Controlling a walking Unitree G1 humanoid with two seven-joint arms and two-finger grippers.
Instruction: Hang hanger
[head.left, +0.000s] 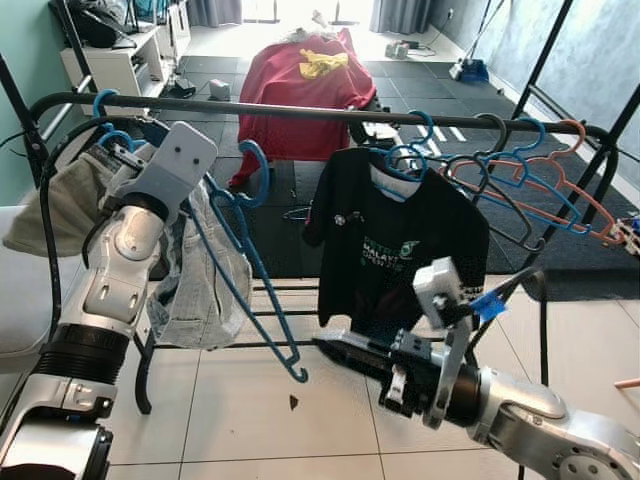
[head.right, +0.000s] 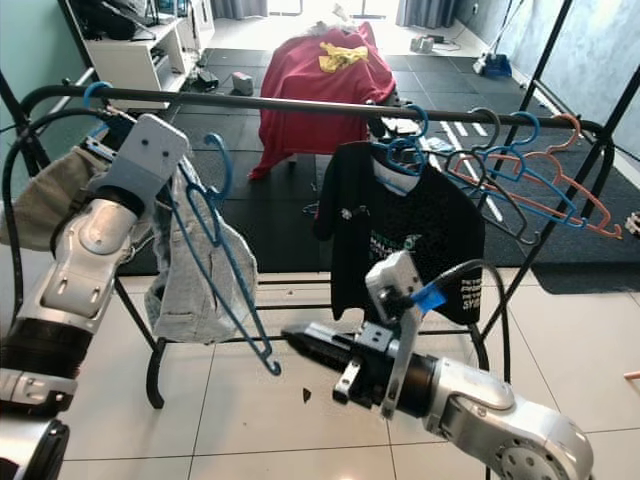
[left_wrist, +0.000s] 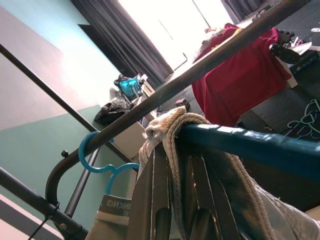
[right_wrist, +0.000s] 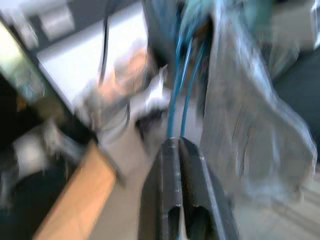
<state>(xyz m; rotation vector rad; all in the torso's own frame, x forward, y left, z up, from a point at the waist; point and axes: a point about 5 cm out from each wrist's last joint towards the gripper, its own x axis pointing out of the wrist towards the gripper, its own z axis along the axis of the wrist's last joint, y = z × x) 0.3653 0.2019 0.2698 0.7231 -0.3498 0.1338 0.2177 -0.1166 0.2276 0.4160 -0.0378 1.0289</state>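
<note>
A blue hanger (head.left: 250, 270) carrying a grey denim garment (head.left: 205, 290) hangs tilted from my raised left arm, its hook (head.left: 256, 168) just below the black rail (head.left: 300, 110) and off it. In the left wrist view my left gripper (left_wrist: 182, 150) is shut on the hanger's blue bar (left_wrist: 250, 145) and the cloth draped over it. My right gripper (head.left: 338, 350) is shut and empty, held low and pointing left. Its tips are a short way right of the hanger's lower corner (head.left: 298, 374).
A black T-shirt (head.left: 395, 250) hangs mid-rail, with several empty blue, orange and grey hangers (head.left: 520, 180) to its right. A beige garment (head.left: 60, 205) hangs at the rail's left end. Behind the rack are a red-draped object (head.left: 300, 90) and a white shelf (head.left: 125, 60).
</note>
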